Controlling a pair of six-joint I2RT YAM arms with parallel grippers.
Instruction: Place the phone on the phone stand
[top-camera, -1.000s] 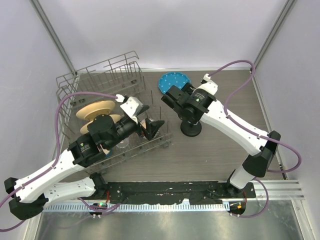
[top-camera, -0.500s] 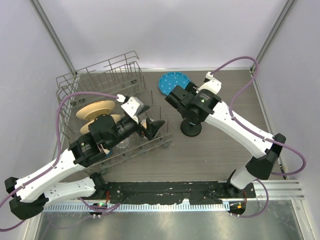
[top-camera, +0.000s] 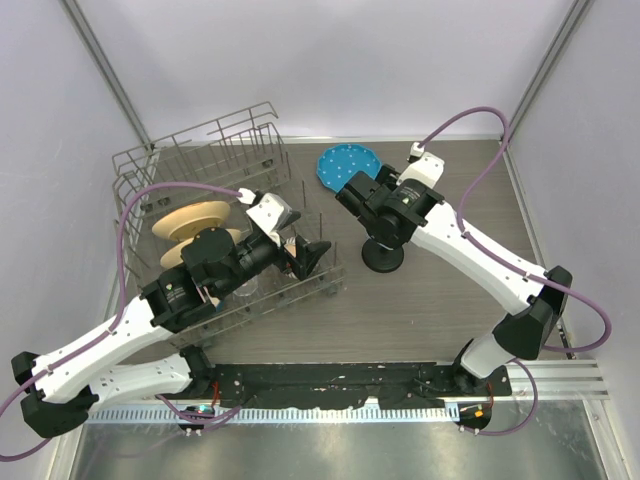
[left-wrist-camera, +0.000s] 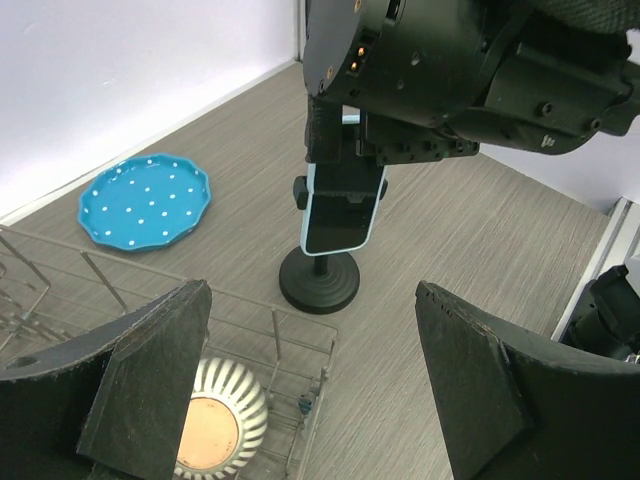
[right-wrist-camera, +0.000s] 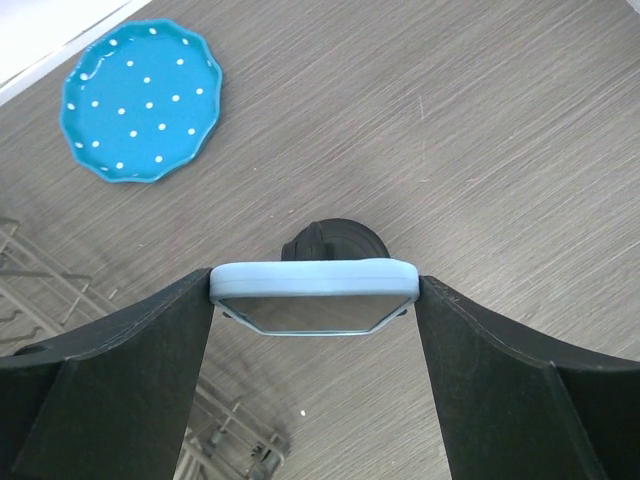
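The phone (right-wrist-camera: 312, 278), black glass with a light blue edge, spans the gap between my right gripper's (right-wrist-camera: 315, 287) two fingers, which press on its long sides. In the left wrist view the phone (left-wrist-camera: 345, 212) hangs upright against the top of the phone stand (left-wrist-camera: 320, 282), its post and clamp partly hidden behind it. From above, the right gripper (top-camera: 358, 198) sits over the stand's black round base (top-camera: 383, 257). My left gripper (top-camera: 305, 255) stands open and empty over the rack's right edge, left of the stand.
A blue dotted plate (top-camera: 348, 165) lies on the table behind the stand. A wire dish rack (top-camera: 200, 160) fills the left side, holding tan plates (top-camera: 190, 220) and a striped bowl (left-wrist-camera: 215, 430). White walls close in the back and sides.
My right arm has shifted slightly back and to the right with the phone, over the stand. The left arm has barely moved.
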